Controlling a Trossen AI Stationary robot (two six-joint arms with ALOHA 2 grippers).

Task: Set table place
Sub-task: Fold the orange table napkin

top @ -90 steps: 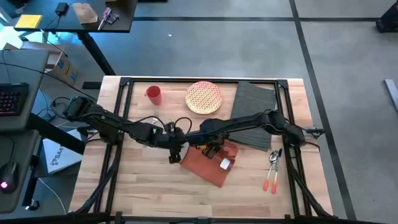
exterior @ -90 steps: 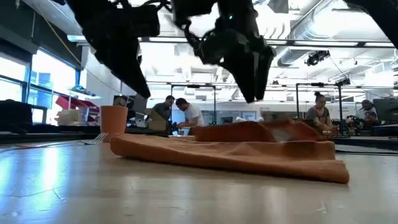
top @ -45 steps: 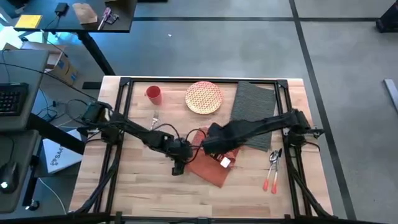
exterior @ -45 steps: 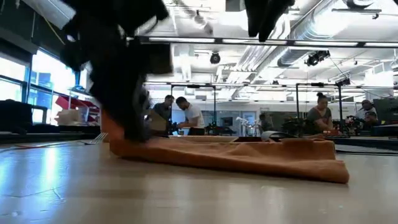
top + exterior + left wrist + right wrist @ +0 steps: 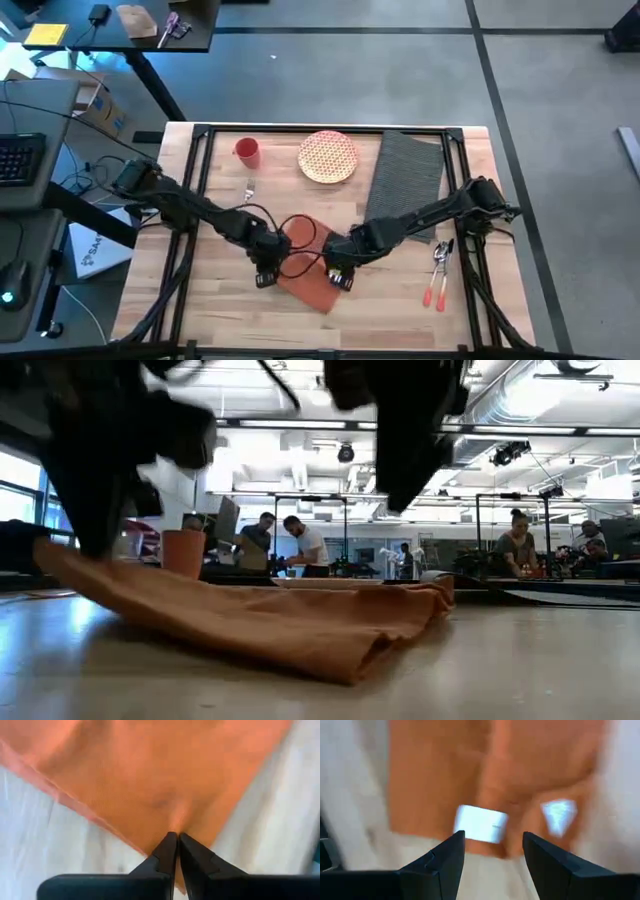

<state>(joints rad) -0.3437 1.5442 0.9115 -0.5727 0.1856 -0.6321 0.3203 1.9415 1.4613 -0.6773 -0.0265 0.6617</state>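
Left gripper (image 5: 174, 840) clenched on rust-orange napkin (image 5: 305, 265) near table (image 5: 400, 310) centre. Right gripper (image 5: 492, 847) spread apart, released, above napkin's white tag (image 5: 481, 823).

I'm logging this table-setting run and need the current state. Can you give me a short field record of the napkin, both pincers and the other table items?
napkin: rust-orange cloth, rumpled, lying on the table in front of the plate
left pincer: shut on the napkin's edge
right pincer: open, above the napkin's white tag
placemat: dark grey, at the table's far right, nothing on it
plate: patterned, beside the placemat, not on it
cup: red, left of the plate
cutlery: orange-handled pieces at the right edge
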